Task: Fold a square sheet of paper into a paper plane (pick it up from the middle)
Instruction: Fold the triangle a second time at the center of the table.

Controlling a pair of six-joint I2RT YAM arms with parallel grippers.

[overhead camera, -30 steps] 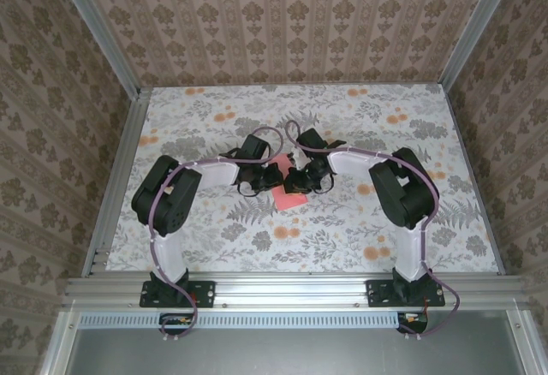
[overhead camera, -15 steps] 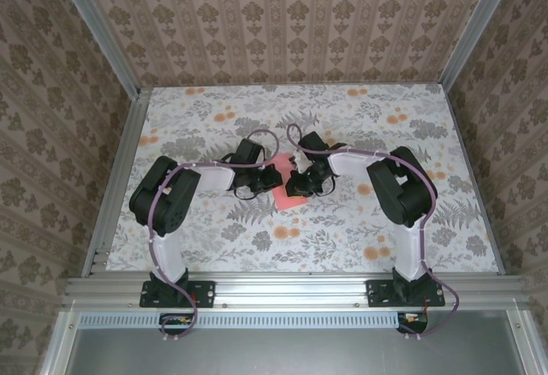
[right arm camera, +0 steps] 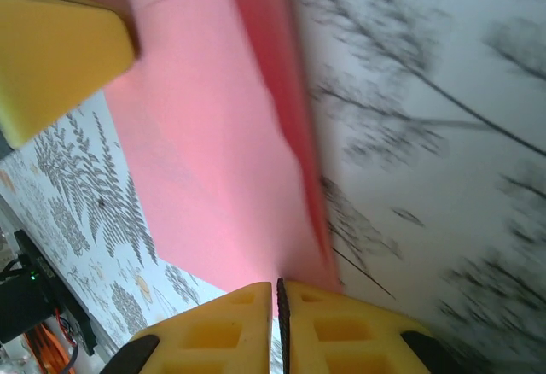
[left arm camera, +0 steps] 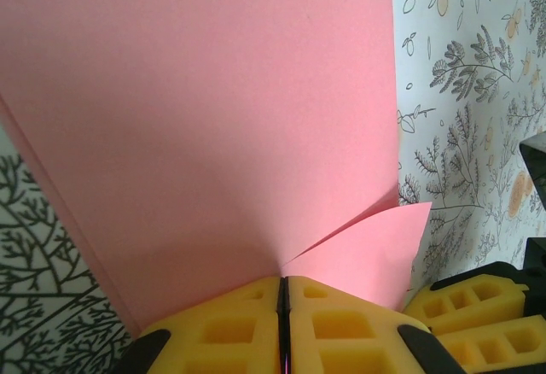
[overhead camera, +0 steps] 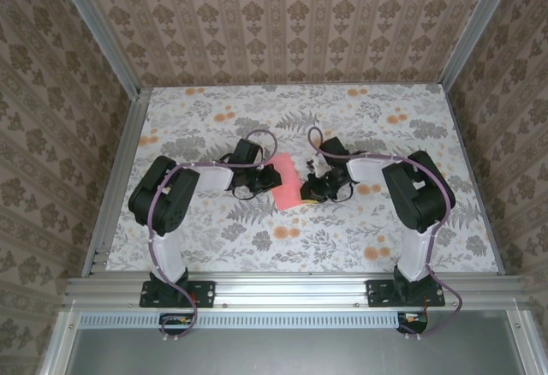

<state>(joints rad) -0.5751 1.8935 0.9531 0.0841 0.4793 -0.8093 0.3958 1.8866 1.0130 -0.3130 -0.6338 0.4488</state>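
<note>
The square sheet of paper (overhead camera: 285, 185) is salmon pink, partly folded, and lying between the two grippers near the table's middle. My left gripper (overhead camera: 267, 180) is shut on its left edge. In the left wrist view the yellow pads (left arm camera: 230, 327) press together on the sheet (left arm camera: 205, 109), and a loose folded flap (left arm camera: 375, 250) splays out to the right. My right gripper (overhead camera: 308, 191) is at the opposite edge. In the right wrist view its fingertips slide over the paper (right arm camera: 205, 160) beside a raised crease (right arm camera: 286, 92).
The table (overhead camera: 214, 229) wears a cloth printed with grey ferns and orange flowers. Aluminium rails (overhead camera: 116, 187) frame it, with patterned walls behind. The right gripper's yellow pads (left arm camera: 478, 306) show in the left wrist view, and a left pad (right arm camera: 51, 49) shows in the right wrist view.
The right gripper has slid to the right, away from the left one, uncovering more of the pink sheet lying between them. The left arm has barely moved.
</note>
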